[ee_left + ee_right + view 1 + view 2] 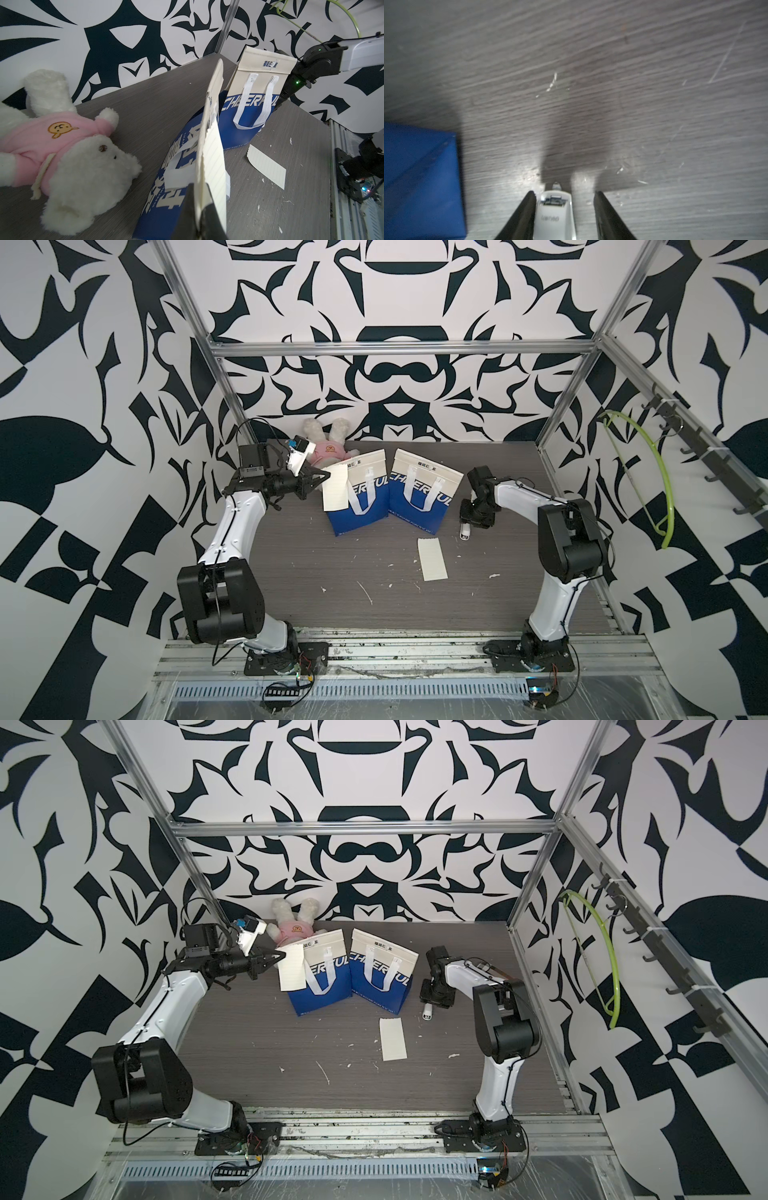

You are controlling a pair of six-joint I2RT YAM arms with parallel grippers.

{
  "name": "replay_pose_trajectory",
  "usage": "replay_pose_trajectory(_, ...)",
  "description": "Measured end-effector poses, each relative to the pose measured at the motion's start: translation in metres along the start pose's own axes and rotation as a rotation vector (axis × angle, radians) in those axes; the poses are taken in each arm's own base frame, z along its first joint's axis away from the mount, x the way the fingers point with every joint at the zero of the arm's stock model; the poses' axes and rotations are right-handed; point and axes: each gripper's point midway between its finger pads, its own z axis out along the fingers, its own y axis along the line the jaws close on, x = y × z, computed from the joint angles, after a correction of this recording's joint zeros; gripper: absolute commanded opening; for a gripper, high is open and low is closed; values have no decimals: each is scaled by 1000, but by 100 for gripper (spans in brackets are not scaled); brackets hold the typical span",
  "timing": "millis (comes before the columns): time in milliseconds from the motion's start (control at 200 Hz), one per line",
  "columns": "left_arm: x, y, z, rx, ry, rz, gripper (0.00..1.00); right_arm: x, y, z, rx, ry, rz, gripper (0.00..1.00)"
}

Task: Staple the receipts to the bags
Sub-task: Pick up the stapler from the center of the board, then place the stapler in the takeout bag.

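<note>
Two upright paper bags are set side by side near the middle of the table's point(374, 605) far edge, printed faces to the front, white ribbon handles laid over the blue halves. What is inside them cannot be told. The left bag point(345, 524) is held at its cream top edge, and the held receipt point(335, 489) is pressed against that edge. The right bag point(419, 470) is touched by neither gripper. The loose receipt point(432, 559) is laid flat toward the table's centre, just nearer the front edge than the right bag. A plush toy point(328, 448) is seen at the far left corner.

The left arm point(237, 522) is bent at the elbow and reached across horizontally; the left gripper point(326, 477) is clamped on the held receipt together with the bag's cream edge. The right arm point(519, 497) is folded downward between the right bag and the right edge. The right gripper point(565, 193) is pointed at the table, jaws apart astride a white stapler point(555, 216): one of its fingers point(525, 212) is set against the stapler's side, while a gap is left at the other.
</note>
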Motion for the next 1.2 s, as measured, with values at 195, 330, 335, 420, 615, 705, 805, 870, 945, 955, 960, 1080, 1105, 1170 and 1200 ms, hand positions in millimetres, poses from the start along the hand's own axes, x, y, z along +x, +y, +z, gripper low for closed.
replay_pose_trajectory(195,2,-3,0,3,2,-2,0,4,6,4,46,8,-60,34)
replay_pose_trajectory(330,2,-3,-1,2,1,0,0,7,5,3,62,9,-66,22)
replay_pose_trajectory(335,2,-3,-1,2,1,0,0,7,5,3,63,9,-70,21)
replay_pose_trajectory(420,2,-4,0,3,1,1,0,8,1,0,73,-1,-62,9)
replay_pose_trajectory(615,1,-6,1,5,3,6,0,13,-10,-36,86,-87,-67,0)
replay_pose_trajectory(705,1,-7,2,6,4,9,0,13,-8,-80,56,-204,-82,0)
replay_pose_trajectory(805,1,-10,3,11,7,14,0,13,13,-154,-55,-426,-146,0)
replay_pose_trajectory(870,1,-13,6,17,9,17,0,14,39,-211,-175,-601,-203,0)
replay_pose_trajectory(945,1,-16,8,24,12,20,0,17,76,-263,-318,-756,-267,0)
replay_pose_trajectory(955,1,-16,9,26,12,21,0,17,82,-270,-337,-774,-278,0)
replay_pose_trajectory(960,1,-16,9,26,13,21,0,17,84,-272,-344,-780,-281,0)
replay_pose_trajectory(1080,4,-20,13,38,16,17,0,11,157,-327,-510,-941,-372,0)
replay_pose_trajectory(1105,4,-21,13,39,15,20,0,8,173,-335,-543,-972,-383,0)
replay_pose_trajectory(1170,3,-21,13,38,12,24,0,2,219,-341,-612,-1015,-414,0)
replay_pose_trajectory(1200,3,-22,13,37,11,24,0,0,242,-336,-637,-1024,-426,0)
